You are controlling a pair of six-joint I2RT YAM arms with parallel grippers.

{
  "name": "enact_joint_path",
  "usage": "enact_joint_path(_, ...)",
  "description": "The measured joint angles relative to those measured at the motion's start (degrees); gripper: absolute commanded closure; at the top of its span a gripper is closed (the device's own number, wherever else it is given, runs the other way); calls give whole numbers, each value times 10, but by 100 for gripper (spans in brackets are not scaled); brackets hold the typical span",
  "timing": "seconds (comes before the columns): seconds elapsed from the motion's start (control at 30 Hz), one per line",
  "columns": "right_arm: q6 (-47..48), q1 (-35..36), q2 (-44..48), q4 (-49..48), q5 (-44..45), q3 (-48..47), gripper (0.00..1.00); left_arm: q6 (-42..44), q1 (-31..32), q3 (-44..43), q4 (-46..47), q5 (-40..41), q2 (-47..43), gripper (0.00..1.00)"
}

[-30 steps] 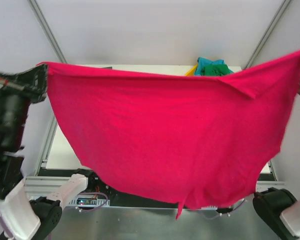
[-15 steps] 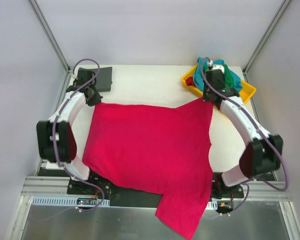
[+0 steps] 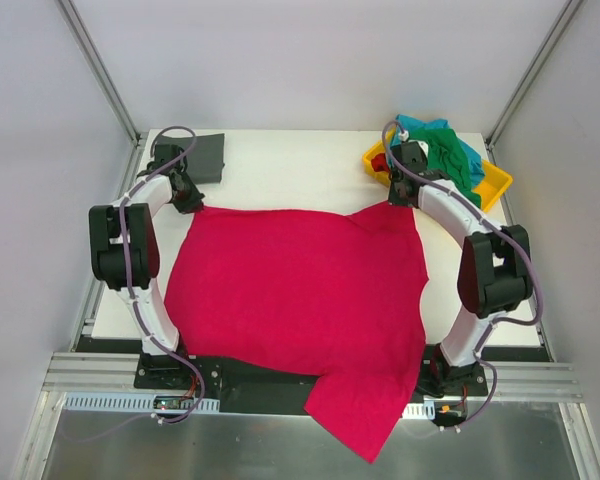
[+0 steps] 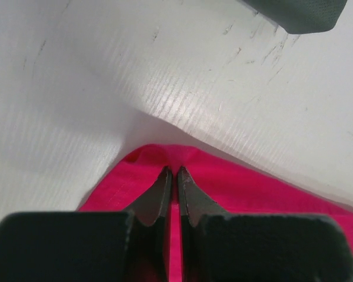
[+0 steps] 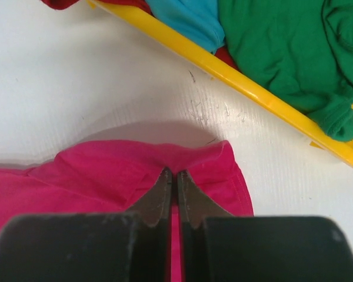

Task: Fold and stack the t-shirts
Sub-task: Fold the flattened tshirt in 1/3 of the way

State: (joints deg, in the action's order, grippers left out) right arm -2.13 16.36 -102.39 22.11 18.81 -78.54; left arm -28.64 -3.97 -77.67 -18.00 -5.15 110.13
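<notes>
– Biggest thing first?
– White table (image 3: 300, 165). Then the crimson t-shirt (image 3: 300, 290), spread flat over most of the middle. Its near edge runs off the table's near side, btw my two bases, w/ one flap hanging lowest on the right.

– Next?
– Yellow tray (image 3: 497, 186) at the far right corner, set at an angle to the table edges. The green t-shirt (image 3: 445, 155) is crumpled on top in it, and the teal t-shirt (image 3: 427, 126) is bunched beside and partly under the green. The dark grey t-shirt (image 3: 205, 157) lies flat at the far left corner, apart from the crimson one.

– And your claws?
– My left claw (image 4: 172, 170) is clenched on the crimson shirt's far left corner, tips down at the tabletop, cloth puckered round them, grey shirt near. My right claw (image 5: 172, 171) is clamped the same way on the far right corner. It's just beside the tray's rim, not touching it.
</notes>
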Motion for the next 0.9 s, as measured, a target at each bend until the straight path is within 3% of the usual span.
enact_joint_path(0.17,-17,0,42,28,-14,8,99,-1,-6,21,7,-8,-21,100)
enact_joint_path(0.47,-56,1,228,111,-46,98,99,-1,-6,121,9,-8,-168,100)
enact_joint_path(0.9,-75,4,417,215,-132,214,96,-15,-14,260,-26,42,-322,100)
